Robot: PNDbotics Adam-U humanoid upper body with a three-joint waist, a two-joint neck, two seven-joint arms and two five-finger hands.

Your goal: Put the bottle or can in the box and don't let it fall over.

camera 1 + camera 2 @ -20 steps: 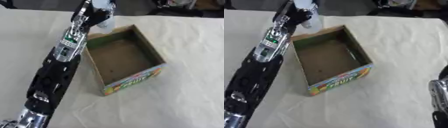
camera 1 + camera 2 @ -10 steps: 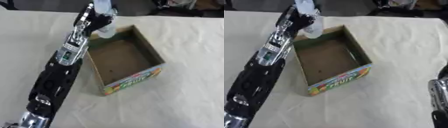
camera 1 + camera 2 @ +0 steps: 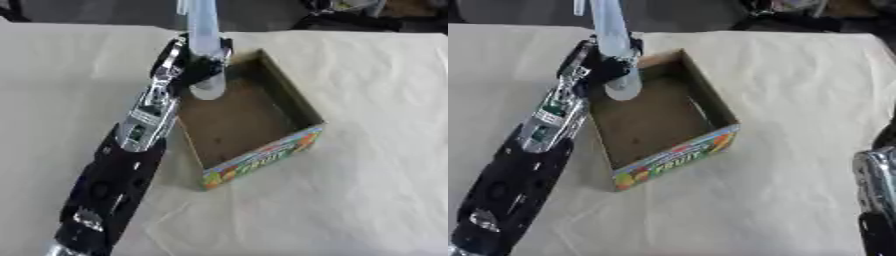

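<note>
A pale blue, see-through bottle (image 3: 205,47) stands upright in the air, its round base hanging over the far-left inside of the box. My left hand (image 3: 188,62) is shut on the bottle's lower half, fingers curled round it. The open cardboard box (image 3: 308,116) has a brown floor with nothing lying in it and a bright printed front face reading "FRUIT" (image 3: 677,160). It sits askew on the cloth. Part of my right arm (image 3: 877,200) shows at the lower right edge of the right eye view; its hand is hidden.
A cream cloth (image 3: 367,200) covers the table, with bare room to the right of the box and in front of it. Dark objects (image 3: 350,10) lie past the table's far edge.
My left hand has lowered the bottle at the box's far-left corner, and the bottle now stands taller in view. The camera has also shifted.
</note>
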